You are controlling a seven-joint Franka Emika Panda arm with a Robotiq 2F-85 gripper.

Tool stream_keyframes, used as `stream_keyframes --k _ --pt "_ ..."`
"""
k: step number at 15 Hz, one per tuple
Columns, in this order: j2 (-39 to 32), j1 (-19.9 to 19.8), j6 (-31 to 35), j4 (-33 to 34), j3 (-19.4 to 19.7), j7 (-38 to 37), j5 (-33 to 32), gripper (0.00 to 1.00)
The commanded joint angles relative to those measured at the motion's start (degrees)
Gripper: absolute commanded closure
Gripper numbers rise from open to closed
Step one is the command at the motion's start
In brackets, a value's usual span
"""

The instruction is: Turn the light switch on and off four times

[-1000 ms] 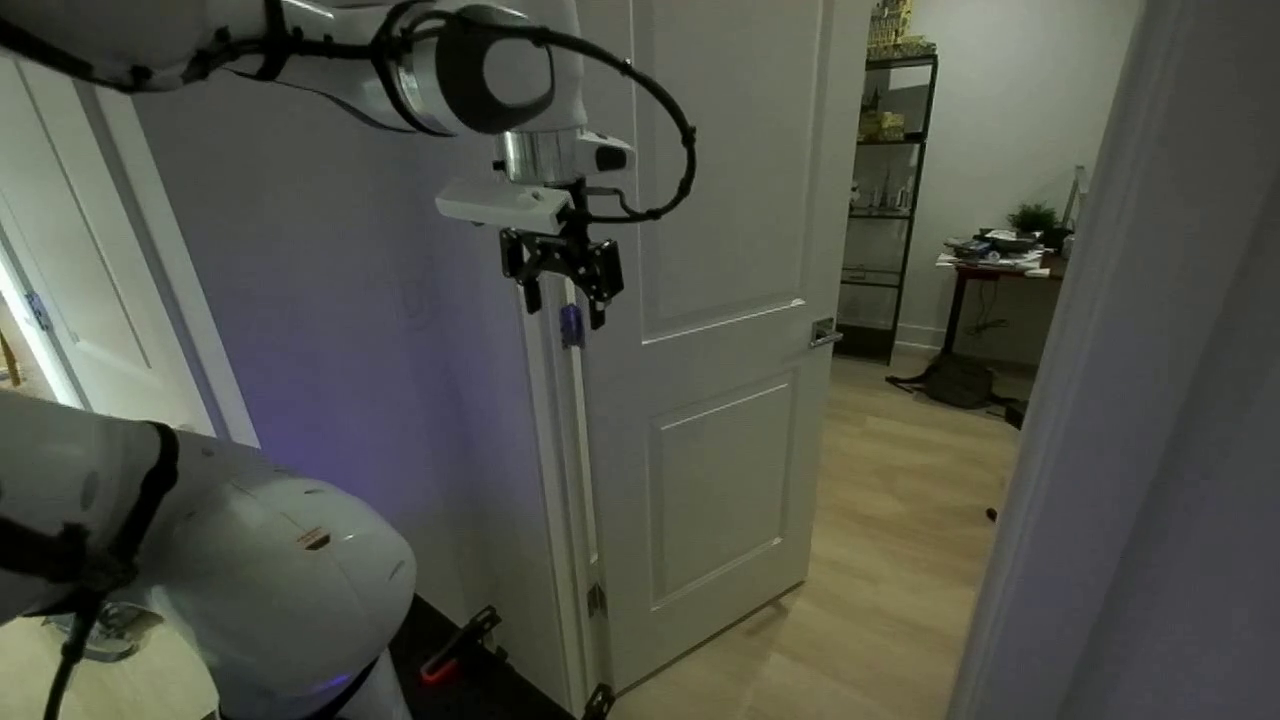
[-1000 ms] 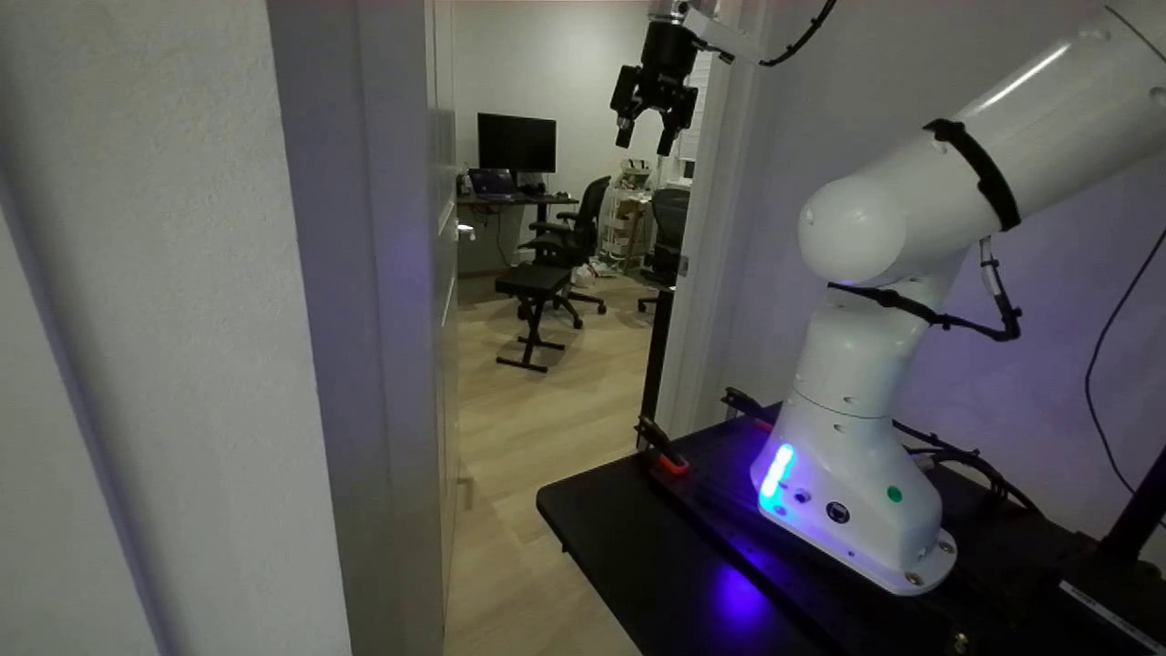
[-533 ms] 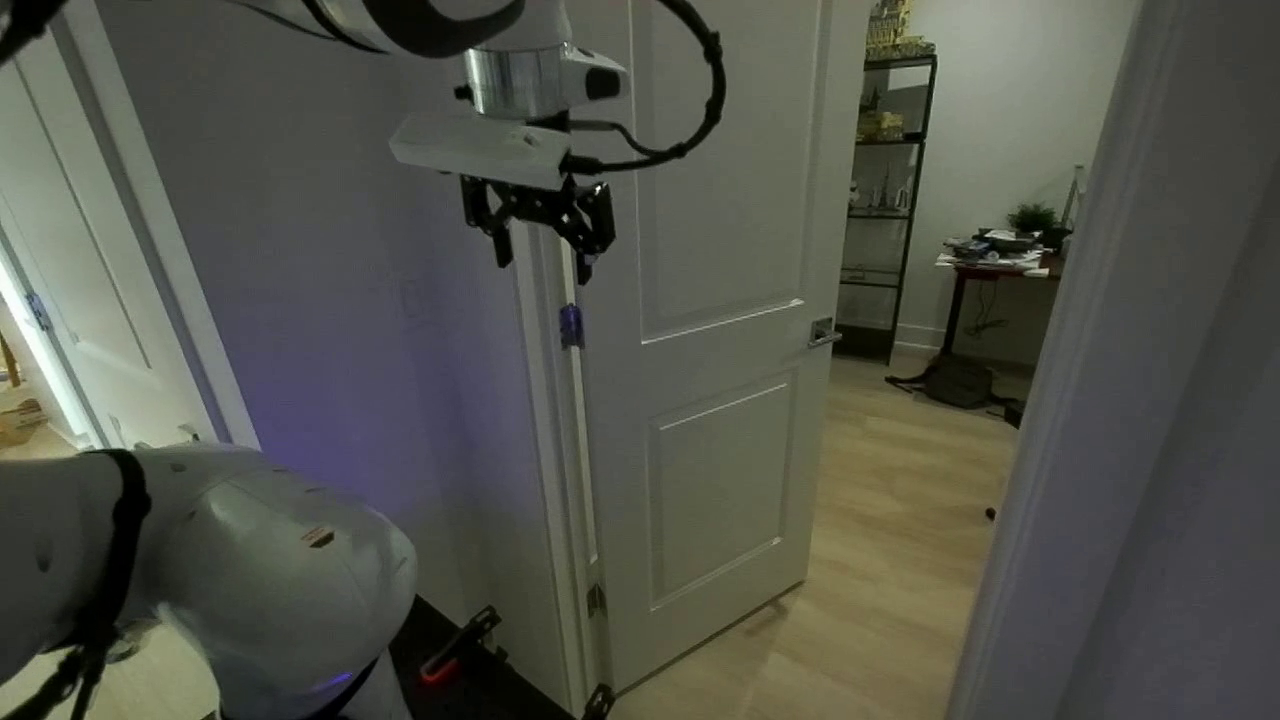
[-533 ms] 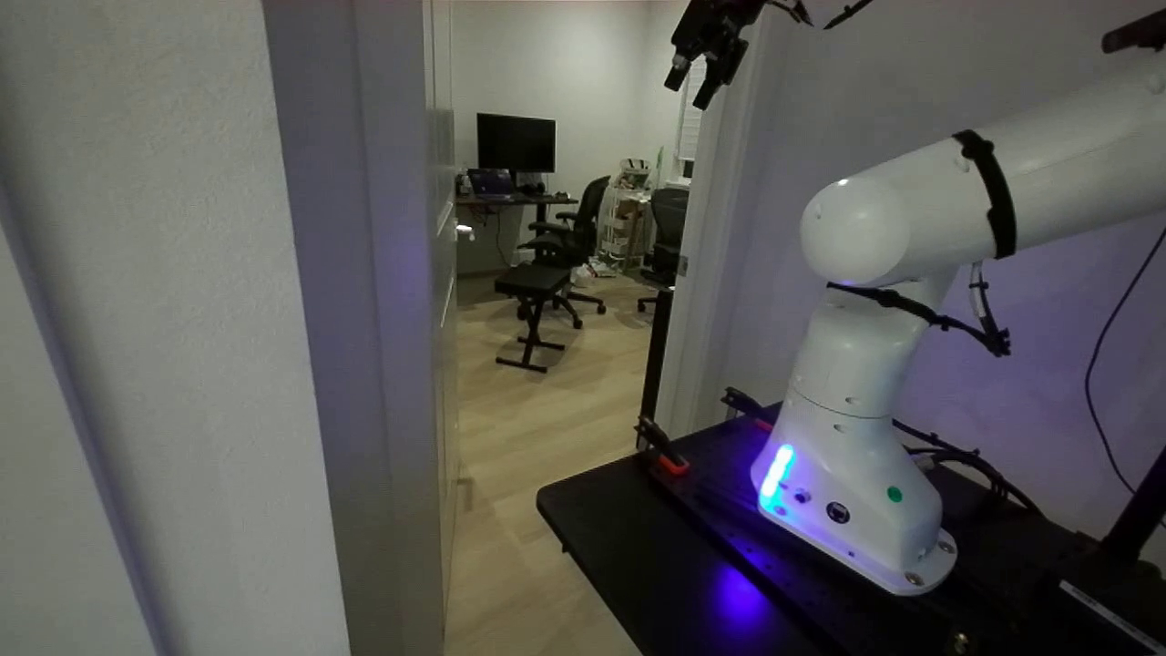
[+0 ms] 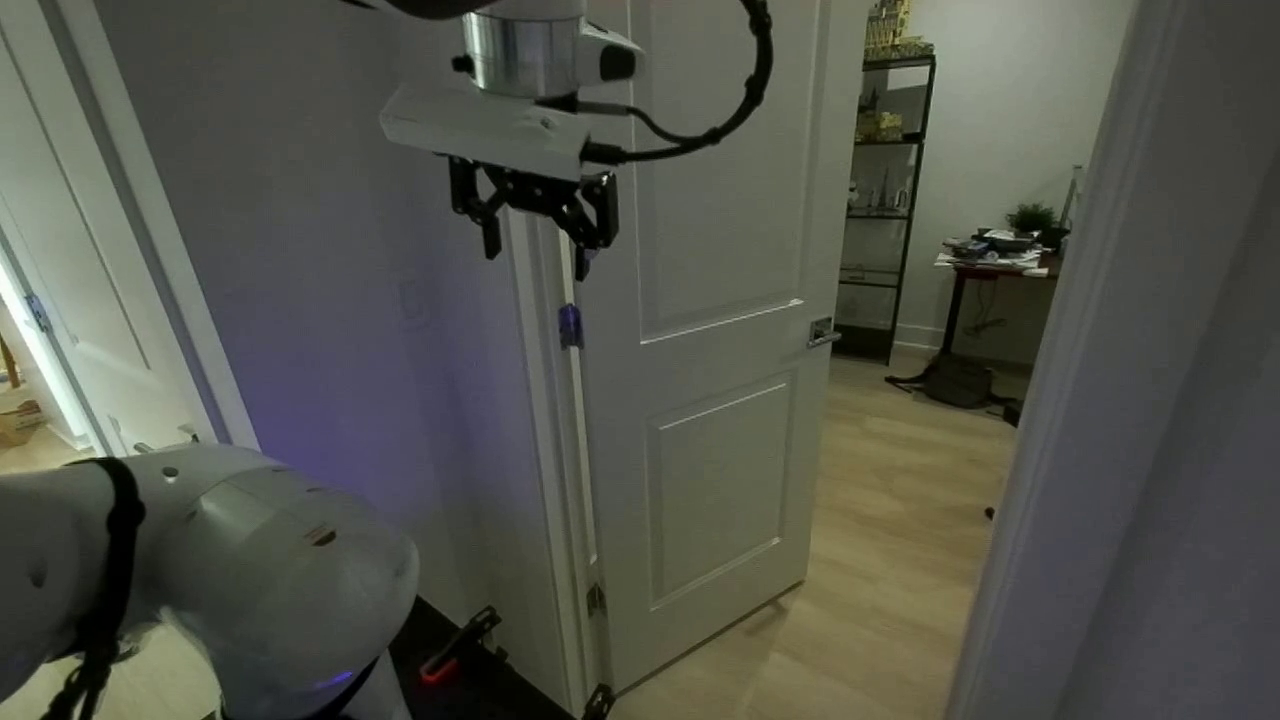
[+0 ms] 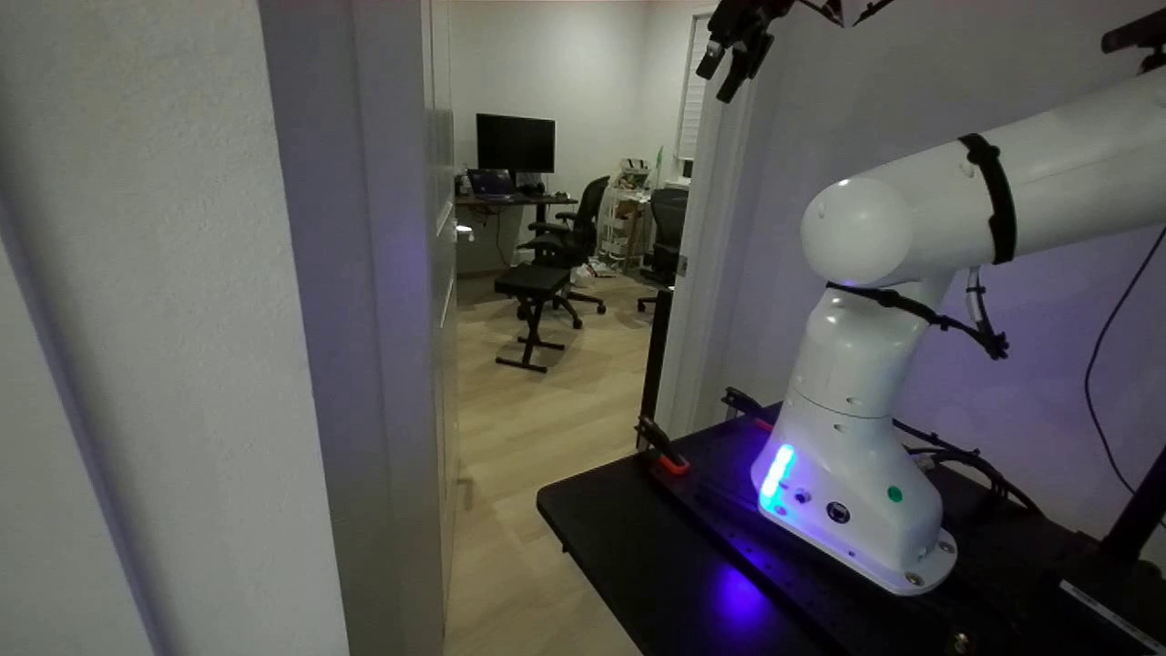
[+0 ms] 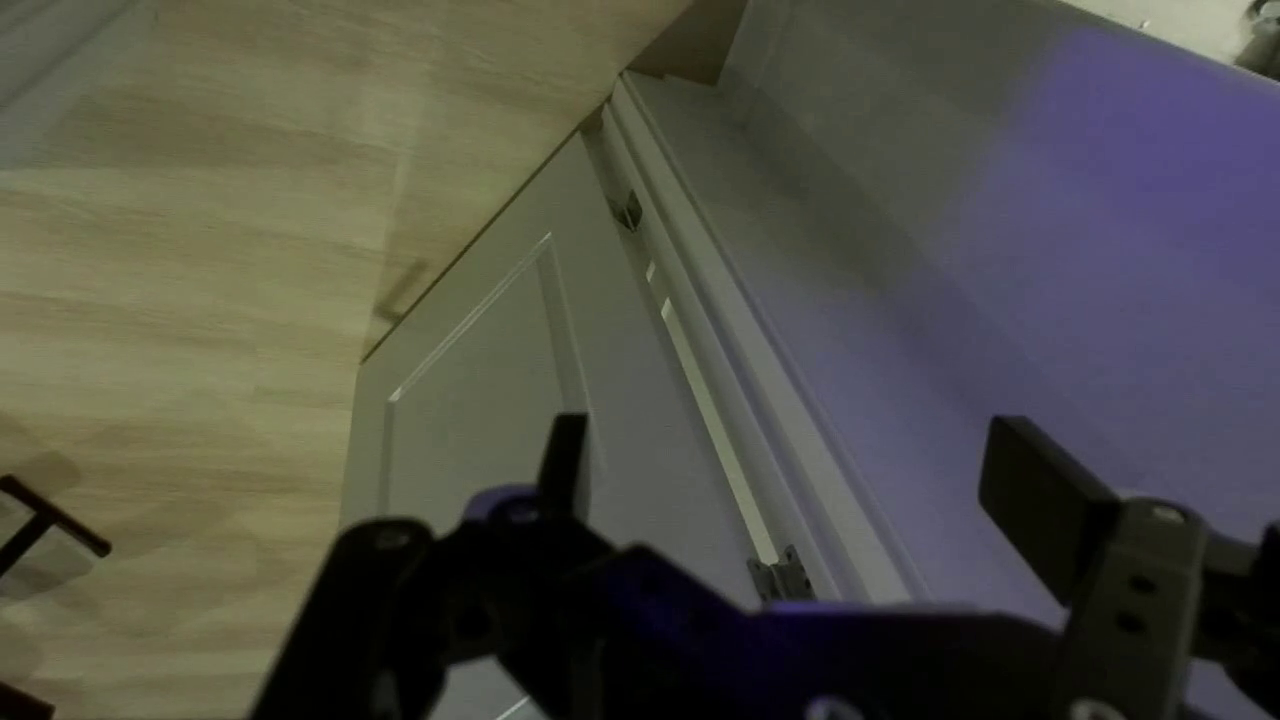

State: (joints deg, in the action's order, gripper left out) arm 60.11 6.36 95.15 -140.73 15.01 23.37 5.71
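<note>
The light switch shows as a faint pale plate (image 5: 413,302) on the grey-violet wall in an exterior view. Its lever position is too dim to tell. My black gripper (image 5: 537,254) points down, high in front of the door frame, above and to the right of the plate in that picture and apart from it. It also shows at the top edge in an exterior view (image 6: 718,80). In the wrist view the gripper (image 7: 785,440) has its fingers wide apart with nothing between them. The switch does not show in the wrist view.
A white door (image 5: 720,330) stands open beside the wall, with a hinge (image 5: 570,327) below the gripper. The door frame (image 7: 760,380) runs between door and wall. The black table (image 6: 601,538) carries the arm base and clamps (image 6: 668,448).
My gripper has risen and moved left in an exterior view. In the other picture it has moved up and right, toward the wall. The fingers stay open.
</note>
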Motion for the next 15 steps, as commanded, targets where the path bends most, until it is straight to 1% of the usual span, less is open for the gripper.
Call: stream_keyframes --k 1,2,3,4,6,7,9,11,12,15 --pt "-0.3 -0.7 -0.2 0.2 -0.4 0.5 0.5 0.0" --pt "-0.3 -0.7 -0.2 0.2 -0.4 0.5 0.5 0.0" --pt "-1.2 1.1 -0.6 -0.3 0.2 1.8 1.9 0.0" --pt "-2.5 2.8 1.7 -2.4 -0.2 2.2 4.1 0.0" --pt "-4.9 6.0 4.7 -4.8 -0.2 4.9 8.6 0.0" --pt "-7.0 8.2 7.2 -5.8 -0.9 6.5 11.2 0.0" --pt "-11.1 12.2 11.5 -6.6 -2.6 9.3 15.6 0.0" --pt "-15.0 15.7 14.4 -5.9 -4.5 11.8 19.4 0.0" --pt "-16.3 16.8 15.0 -5.3 -5.5 12.9 20.8 0.0" --pt "-20.1 19.3 16.7 -3.0 -10.4 13.7 24.5 0.0"
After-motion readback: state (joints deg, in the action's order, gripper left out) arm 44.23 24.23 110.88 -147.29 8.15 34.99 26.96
